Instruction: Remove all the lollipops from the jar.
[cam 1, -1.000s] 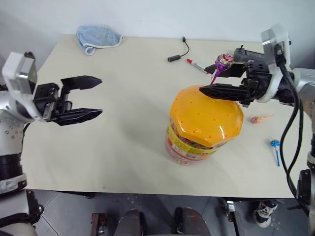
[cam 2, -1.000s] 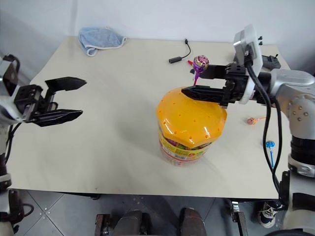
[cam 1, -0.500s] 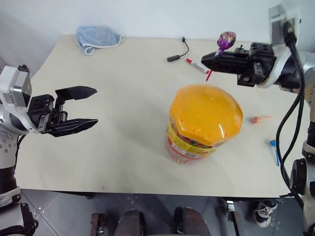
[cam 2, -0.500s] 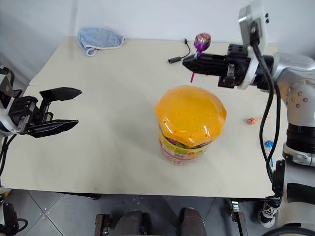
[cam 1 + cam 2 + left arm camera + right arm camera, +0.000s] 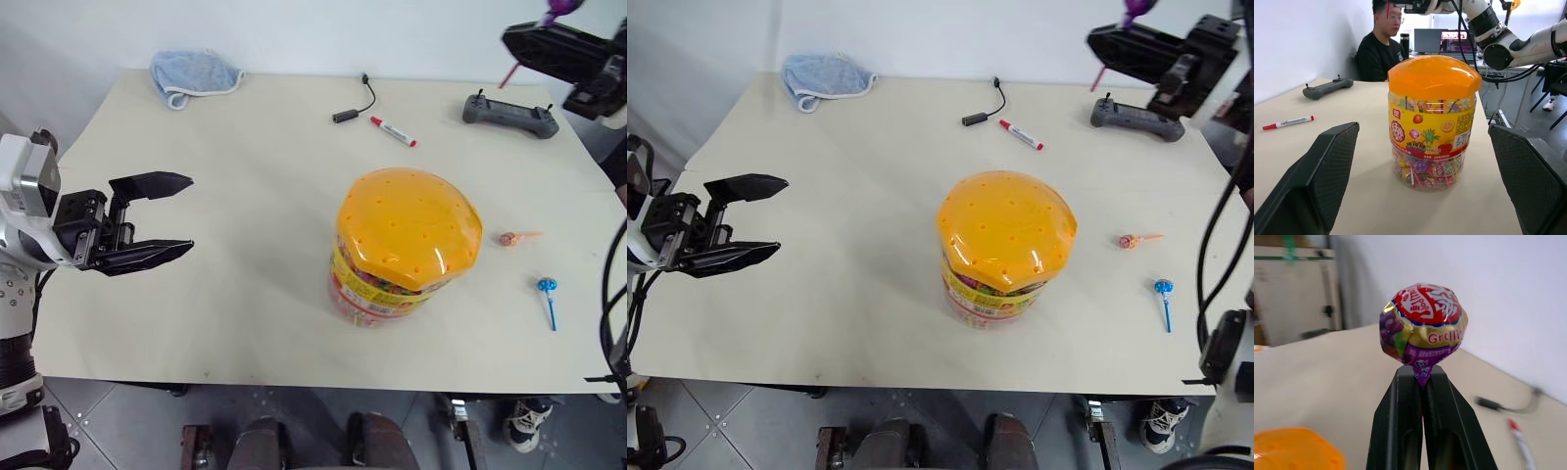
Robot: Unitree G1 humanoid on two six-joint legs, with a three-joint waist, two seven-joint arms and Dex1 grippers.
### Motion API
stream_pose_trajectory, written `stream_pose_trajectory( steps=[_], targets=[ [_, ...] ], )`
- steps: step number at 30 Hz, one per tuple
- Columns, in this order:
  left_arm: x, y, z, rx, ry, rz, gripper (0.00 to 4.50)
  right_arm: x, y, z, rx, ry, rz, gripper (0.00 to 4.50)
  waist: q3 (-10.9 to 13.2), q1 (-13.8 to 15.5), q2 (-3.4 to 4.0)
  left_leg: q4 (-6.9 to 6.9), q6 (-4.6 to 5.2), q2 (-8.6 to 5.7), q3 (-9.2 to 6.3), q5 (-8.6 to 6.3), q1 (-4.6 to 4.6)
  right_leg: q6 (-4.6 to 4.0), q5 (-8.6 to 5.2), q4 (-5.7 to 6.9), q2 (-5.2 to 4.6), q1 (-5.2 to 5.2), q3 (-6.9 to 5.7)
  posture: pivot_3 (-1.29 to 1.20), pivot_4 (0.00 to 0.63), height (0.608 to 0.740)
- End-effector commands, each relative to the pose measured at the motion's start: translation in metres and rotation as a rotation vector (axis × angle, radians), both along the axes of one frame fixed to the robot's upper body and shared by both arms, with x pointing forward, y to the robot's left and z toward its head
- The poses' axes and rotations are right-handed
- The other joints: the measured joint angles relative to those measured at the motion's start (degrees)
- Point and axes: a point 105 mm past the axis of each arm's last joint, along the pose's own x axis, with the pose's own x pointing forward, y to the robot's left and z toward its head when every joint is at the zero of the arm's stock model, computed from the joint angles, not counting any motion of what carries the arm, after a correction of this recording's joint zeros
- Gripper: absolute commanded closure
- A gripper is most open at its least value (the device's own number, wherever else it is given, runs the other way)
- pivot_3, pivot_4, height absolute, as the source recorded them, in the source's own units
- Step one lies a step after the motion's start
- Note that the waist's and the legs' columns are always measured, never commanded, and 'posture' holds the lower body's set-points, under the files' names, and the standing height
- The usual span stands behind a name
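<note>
Now the right gripper [image 5: 1422, 377] has its fingers clamped on the purple lollipop [image 5: 1422, 328], high at far right. It must be set down by the two on the desk [image 5: 245, 196]. The left gripper [image 5: 162, 215] hangs wide open left of the jar [image 5: 407, 245].

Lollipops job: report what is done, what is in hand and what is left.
Done: the orange-red lollipop and the blue lollipop lie on the beige table, beside the clear plastic jar with the orange domed lid. In hand: the right gripper is shut on the purple-wrapped lollipop, held high off the table. Left: setting it down. The left gripper is open, idle.
</note>
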Motion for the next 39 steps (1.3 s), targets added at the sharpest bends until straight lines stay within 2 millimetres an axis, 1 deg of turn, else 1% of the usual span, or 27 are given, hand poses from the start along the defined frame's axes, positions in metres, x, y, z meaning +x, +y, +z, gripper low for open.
stream_pose_trajectory(
  steps=[1, 5, 7, 10, 12, 15, 17, 19, 21, 24, 27, 32, 35, 39],
  targets=[
    [0.0, -0.004, 0.003, -0.004, -0.035, -0.026, 0.0, -0.009, -0.031, -0.001, -0.008, 0.004, -0.143, 4.47, 0.0, 0.04, 0.0, 0.02, 0.01, 0.0, 0.01, -0.01, 0.0, 0.0, 0.0, 0.01, -0.01, 0.0, 0.01, 0.0, 0.15, 0.74],
    [0.003, -0.008, 0.001, -0.011, -0.033, -0.048, 0.0, -0.006, -0.079, -0.034, -0.041, 0.164, -0.371, 4.47, 0.0, -0.03, 0.0, 0.01, 0.01, -0.01, 0.07, -0.01, 0.0, 0.0, 0.0, 0.0, -0.02, 0.0, 0.04, 0.0, 0.15, 0.74],
    [0.004, -0.01, -0.001, -0.011, -0.029, -0.059, 0.0, -0.005, -0.11, -0.057, -0.057, 0.259, -0.501, 4.47, 0.0, -0.04, 0.0, 0.01, 0.01, -0.01, 0.09, -0.01, 0.02, 0.0, 0.0, -0.01, -0.01, 0.0, 0.06, 0.0, 0.15, 0.74],
    [0.005, -0.012, -0.003, -0.008, -0.021, -0.069, 0.0, -0.007, -0.145, -0.091, -0.088, 0.381, -0.647, 4.47, 0.0, -0.05, 0.0, 0.0, 0.02, -0.01, 0.1, -0.01, 0.01, 0.0, 0.0, -0.02, -0.01, 0.0, 0.07, 0.0, 0.15, 0.74],
    [0.006, -0.014, -0.004, -0.006, -0.018, -0.075, 0.0, -0.009, -0.172, -0.118, -0.1, 0.467, -0.756, 4.47, 0.0, -0.1, 0.0, 0.0, 0.02, -0.01, 0.12, -0.01, 0.02, 0.0, 0.0, -0.02, -0.01, 0.0, 0.08, 0.0, 0.15, 0.74],
    [0.007, -0.016, -0.005, -0.006, -0.013, -0.084, 0.0, -0.01, -0.199, -0.153, -0.097, 0.571, -0.864, 4.47, 0.0, -0.19, 0.02, 0.01, 0.02, 0.0, 0.16, -0.01, 0.03, 0.0, 0.0, -0.02, -0.02, 0.0, 0.11, 0.0, 0.15, 0.74],
    [0.009, -0.018, -0.008, 0.003, 0.002, -0.085, 0.0, -0.01, -0.217, -0.181, -0.109, 0.645, -0.952, 4.47, 0.0, -0.28, 0.01, 0.01, 0.02, 0.01, 0.19, -0.01, 0.07, 0.0, 0.0, -0.02, -0.01, 0.0, 0.13, 0.0, 0.15, 0.74],
    [0.01, -0.019, -0.012, 0.014, 0.018, -0.078, 0.0, -0.011, -0.229, -0.2, -0.11, 0.696, -1.017, 4.47, 0.0, -0.37, 0.01, 0.01, 0.02, 0.01, 0.19, -0.01, 0.07, 0.0, 0.0, -0.03, -0.01, 0.0, 0.13, 0.0, 0.15, 0.74],
    [0.011, -0.02, -0.015, 0.021, 0.028, -0.075, 0.0, -0.009, -0.233, -0.209, -0.102, 0.715, -1.042, 4.47, 0.03, -0.41, 0.06, 0.0, 0.02, 0.01, 0.2, -0.01, 0.07, 0.0, 0.0, -0.03, -0.01, 0.0, 0.14, 0.0, 0.15, 0.74],
    [0.011, -0.019, -0.02, 0.035, 0.055, -0.046, 0.0, -0.005, -0.233, -0.222, -0.099, 0.74, -1.044, 4.47, 0.05, -0.49, 0.16, 0.0, 0.02, 0.01, 0.22, -0.01, 0.07, 0.0, 0.0, -0.04, -0.01, -0.01, 0.16, 0.0, 0.15, 0.74],
    [0.012, -0.018, -0.022, 0.044, 0.069, -0.023, 0.0, -0.004, -0.232, -0.225, -0.109, 0.737, -1.039, 4.47, 0.06, -0.27, 0.17, 0.0, 0.02, 0.02, 0.19, -0.01, 0.06, 0.0, 0.0, -0.04, -0.01, -0.01, 0.15, 0.0, 0.15, 0.74],
    [0.011, -0.018, -0.023, 0.047, 0.075, -0.009, 0.0, -0.004, -0.233, -0.223, -0.108, 0.73, -1.037, 4.47, 0.06, -0.14, 0.17, 0.03, 0.02, 0.01, 0.17, -0.01, 0.06, 0.0, 0.0, -0.03, -0.01, 0.0, 0.16, 0.0, 0.15, 0.74],
    [0.013, -0.018, -0.025, 0.048, 0.091, 0.008, 0.0, -0.006, -0.232, -0.217, -0.104, 0.718, -1.019, 3.79, 0.06, -0.2, 0.17, 0.03, 0.02, 0.02, 0.18, -0.01, 0.06, 0.0, 0.0, -0.03, -0.01, 0.0, 0.16, 0.0, 0.15, 0.74],
    [0.019, -0.02, -0.028, 0.036, 0.147, 0.034, 0.0, -0.014, -0.23, -0.208, -0.096, 0.699, -0.99, 2.47, 0.06, -0.05, 0.17, 0.03, 0.02, 0.01, 0.16, -0.01, 0.06, 0.0, 0.0, -0.03, -0.01, 0.0, 0.15, 0.0, 0.15, 0.74]
  ],
)
